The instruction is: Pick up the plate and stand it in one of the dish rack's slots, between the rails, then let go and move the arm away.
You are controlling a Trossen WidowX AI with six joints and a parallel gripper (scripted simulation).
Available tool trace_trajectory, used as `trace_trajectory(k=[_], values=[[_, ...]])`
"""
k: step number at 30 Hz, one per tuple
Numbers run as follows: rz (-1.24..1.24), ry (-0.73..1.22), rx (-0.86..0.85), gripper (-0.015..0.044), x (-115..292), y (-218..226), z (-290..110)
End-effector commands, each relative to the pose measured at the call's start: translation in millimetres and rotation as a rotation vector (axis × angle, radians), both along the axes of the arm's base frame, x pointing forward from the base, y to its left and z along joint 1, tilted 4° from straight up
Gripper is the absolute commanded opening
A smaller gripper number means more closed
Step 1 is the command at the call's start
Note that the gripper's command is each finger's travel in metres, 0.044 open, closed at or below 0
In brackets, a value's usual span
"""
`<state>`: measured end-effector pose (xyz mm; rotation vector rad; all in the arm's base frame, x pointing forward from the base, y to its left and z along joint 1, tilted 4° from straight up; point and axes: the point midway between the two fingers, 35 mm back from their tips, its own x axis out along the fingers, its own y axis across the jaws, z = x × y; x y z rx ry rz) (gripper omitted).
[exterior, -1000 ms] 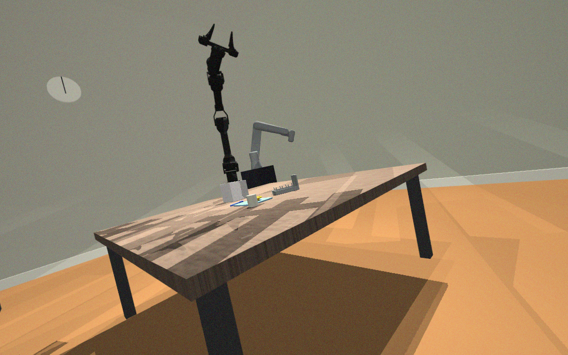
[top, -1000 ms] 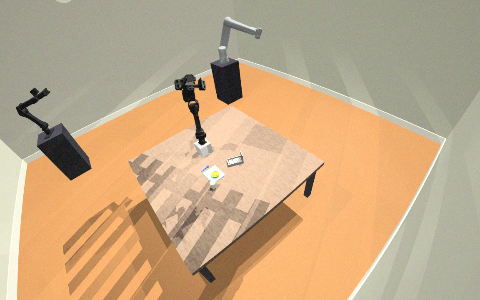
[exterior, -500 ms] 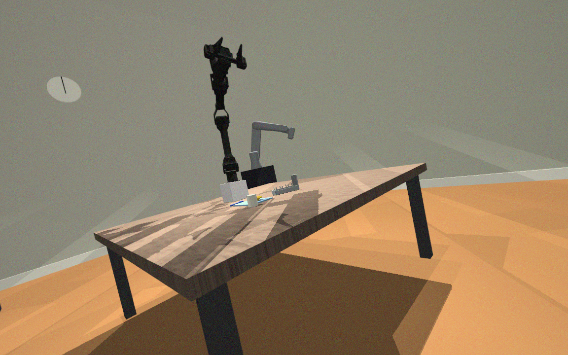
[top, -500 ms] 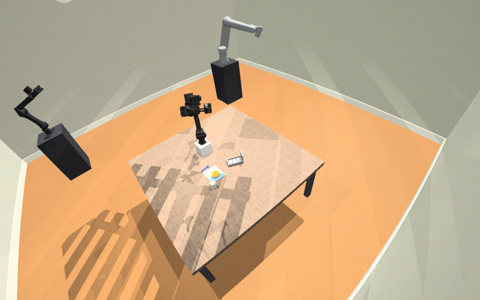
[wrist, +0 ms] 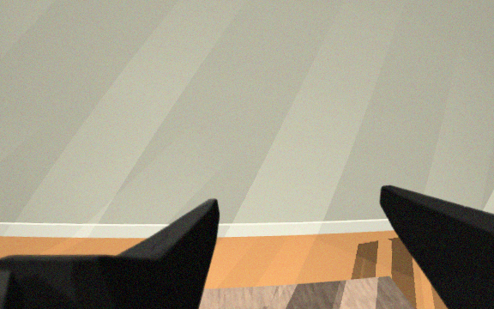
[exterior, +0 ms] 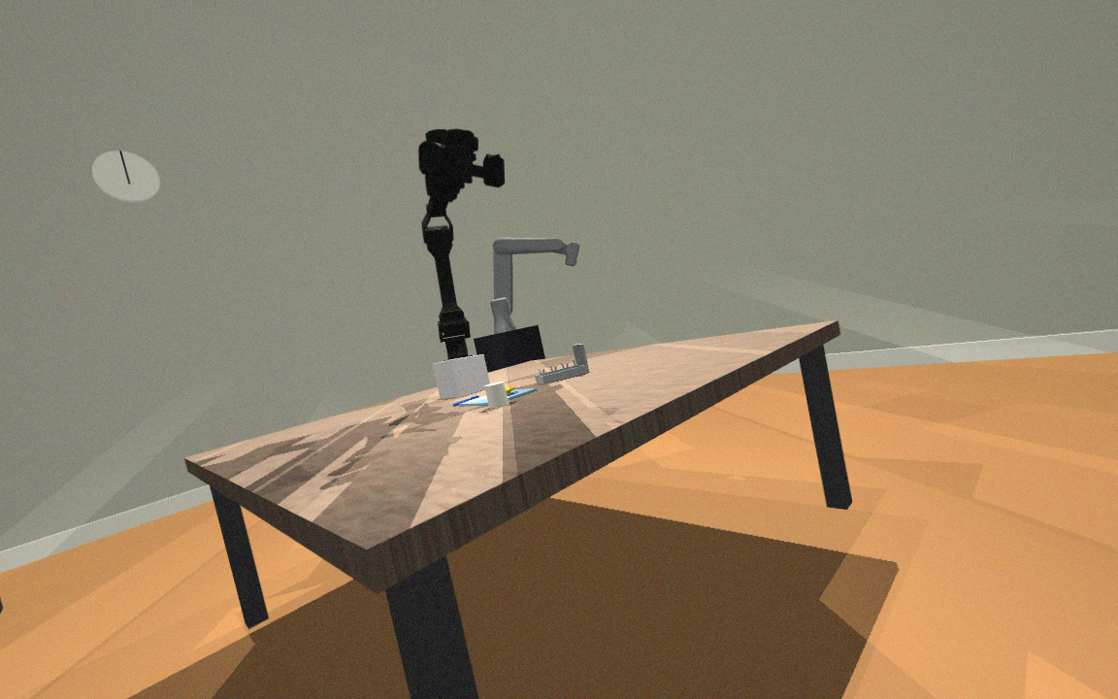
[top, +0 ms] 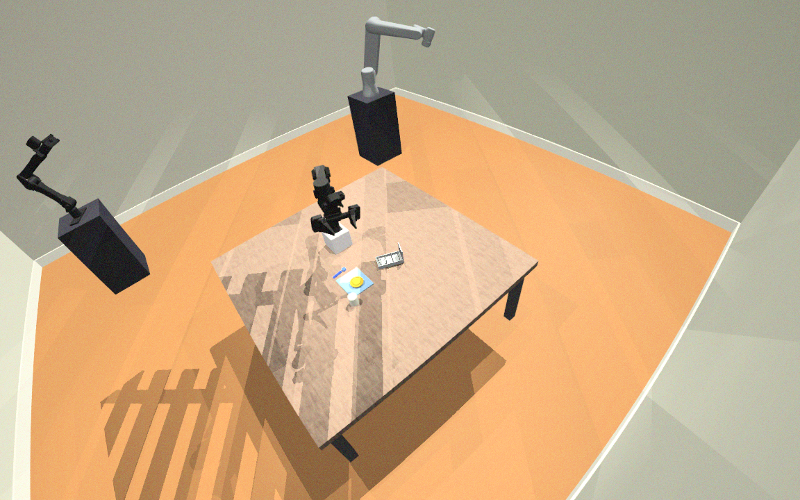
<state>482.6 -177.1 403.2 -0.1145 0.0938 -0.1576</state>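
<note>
The yellow plate (top: 357, 282) (exterior: 509, 390) lies flat on a light-blue mat (top: 346, 287) near the middle of the wooden table (top: 453, 248) (exterior: 675, 374) (wrist: 273, 298). The grey dish rack (top: 390, 257) (exterior: 561, 372) stands empty a little to the plate's right. My gripper (top: 352, 216) (exterior: 496, 170) (wrist: 298, 201) is open and empty. It is high above the arm's white base block (top: 336, 239) (exterior: 459, 376), pointing roughly level out over the table, far above the plate and rack. The wrist view shows only the wall, the floor and the table's far corner.
A white cup (top: 352, 301) (exterior: 494, 393) stands just in front of the mat and partly hides the plate in the exterior view. A blue spoon (top: 338, 273) (exterior: 465, 400) lies beside the mat. Two other arms on dark pedestals (top: 101, 245) (top: 376, 124) stand on the floor.
</note>
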Motion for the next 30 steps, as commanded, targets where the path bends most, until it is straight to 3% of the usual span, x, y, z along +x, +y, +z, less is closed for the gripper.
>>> trace_trajectory(k=[1,15,30], values=[[-0.010,0.123,0.035,0.0400,6.4,-1.5,-46.2],[-0.019,0.577,0.149,0.0400,-5.8,10.4,-205.2],[0.005,1.081,0.235,0.0400,-78.6,44.4,-345.7]])
